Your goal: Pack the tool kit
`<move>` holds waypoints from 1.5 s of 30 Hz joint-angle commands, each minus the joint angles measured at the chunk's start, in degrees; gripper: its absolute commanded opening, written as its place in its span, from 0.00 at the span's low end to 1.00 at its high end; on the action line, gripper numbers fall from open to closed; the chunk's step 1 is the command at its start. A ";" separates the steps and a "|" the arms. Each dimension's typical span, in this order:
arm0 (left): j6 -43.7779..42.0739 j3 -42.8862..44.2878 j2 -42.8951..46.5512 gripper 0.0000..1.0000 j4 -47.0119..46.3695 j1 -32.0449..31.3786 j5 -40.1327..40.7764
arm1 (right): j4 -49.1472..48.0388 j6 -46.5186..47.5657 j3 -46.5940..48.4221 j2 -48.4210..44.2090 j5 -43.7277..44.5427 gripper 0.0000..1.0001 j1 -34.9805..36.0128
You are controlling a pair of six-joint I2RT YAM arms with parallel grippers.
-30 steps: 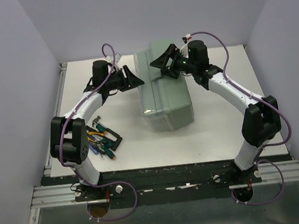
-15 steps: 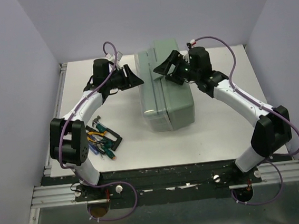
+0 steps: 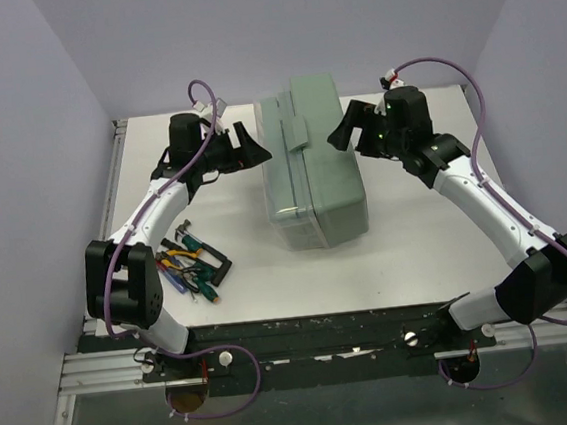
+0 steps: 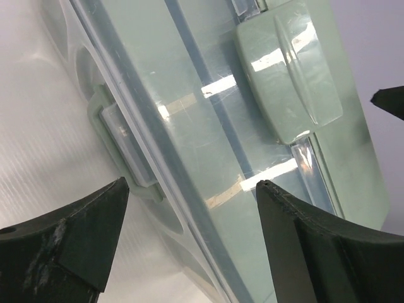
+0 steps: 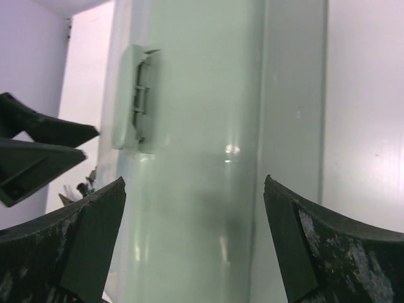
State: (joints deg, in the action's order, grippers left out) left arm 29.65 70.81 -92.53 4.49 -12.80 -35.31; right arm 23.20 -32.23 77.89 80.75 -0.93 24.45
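I saw the large pale sage-green rectangular plastic toolbox [image 3: 311,165] in the middle of the white tabletop [image 3: 418,250]. Its long side ran from the far edge toward the near one, and it sat closer to the far edge. The lid was down, and a green clip latch sat on the top. From the left wrist camera I could also make out a pale clip latch [image 4: 120,142] on the box's left flank.

The left gripper [image 3: 247,144] hung just beside the box's left side near its far end. Its jaws were spread wide with nothing between them — whether a fingertip brushed the plastic, I could not tell. The right gripper [image 3: 348,131] mirrored it just off the right side of the box, also spread wide and holding nothing. Its wrist view looked along the closed lid between the two black fingers [image 5: 82,246].

The loose heap of small hand tools [image 3: 193,266] with green, yellow and blue handles lay near the front-left corner of the tabletop. It was well apart from the box and partly hidden by the left arm.
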 commanded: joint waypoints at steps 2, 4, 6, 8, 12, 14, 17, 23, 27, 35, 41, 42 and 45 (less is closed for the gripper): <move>4.00 -2.51 2.18 0.92 -3.52 0.40 -0.02 | 3.96 2.44 -1.94 1.42 -6.62 0.96 -2.74; 6.90 -3.83 1.83 0.92 -6.23 0.40 -1.07 | 3.08 2.00 -3.17 2.13 -9.43 0.94 -3.17; 9.63 -5.67 1.74 0.92 -9.22 0.32 -1.51 | 1.07 0.77 -4.93 2.74 -13.46 0.92 -3.88; 11.91 -7.51 1.65 0.92 -12.21 0.14 -1.78 | -2.01 -0.99 -7.30 3.18 -17.51 0.87 -4.41; 14.38 -9.81 0.95 0.90 -17.57 -1.87 -2.22 | -3.78 -2.84 -10.03 4.15 -18.85 0.67 -5.11; 15.09 -9.72 0.25 0.87 -19.77 -3.72 -2.74 | -3.86 -3.28 -11.70 4.33 -18.67 0.61 -5.98; 16.14 -9.28 -0.81 0.79 -21.62 -5.30 -3.27 | -5.35 -4.50 -15.47 4.50 -19.63 0.53 -7.30; 14.74 -8.58 0.86 0.65 -22.42 -7.76 -1.17 | -9.66 -6.79 -25.22 4.59 -21.22 0.48 -7.66; 12.02 -6.39 2.27 0.63 -21.11 -10.75 0.68 | -12.38 -7.85 -29.98 5.38 -22.54 0.46 -7.66; 10.08 -2.43 1.22 0.62 -21.89 -16.11 1.65 | -16.69 -10.75 -38.33 5.56 -20.43 0.46 -7.66; 9.90 0.47 -1.16 0.61 -21.81 -18.58 1.65 | -18.54 -11.54 -41.67 5.38 -19.20 0.46 -7.57; 9.81 1.00 -1.42 0.61 -21.72 -18.93 1.65 | -18.63 -11.72 -41.94 5.30 -18.94 0.46 -7.57; 9.81 1.97 -1.86 0.61 -21.72 -19.81 1.65 | -19.16 -12.42 -43.17 4.68 -17.01 0.46 -7.48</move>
State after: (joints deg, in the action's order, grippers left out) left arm 38.26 68.71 -93.19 -10.96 -24.16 -22.24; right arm -17.19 -48.73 42.46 79.40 -14.46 12.36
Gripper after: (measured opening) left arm 0.650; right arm 0.537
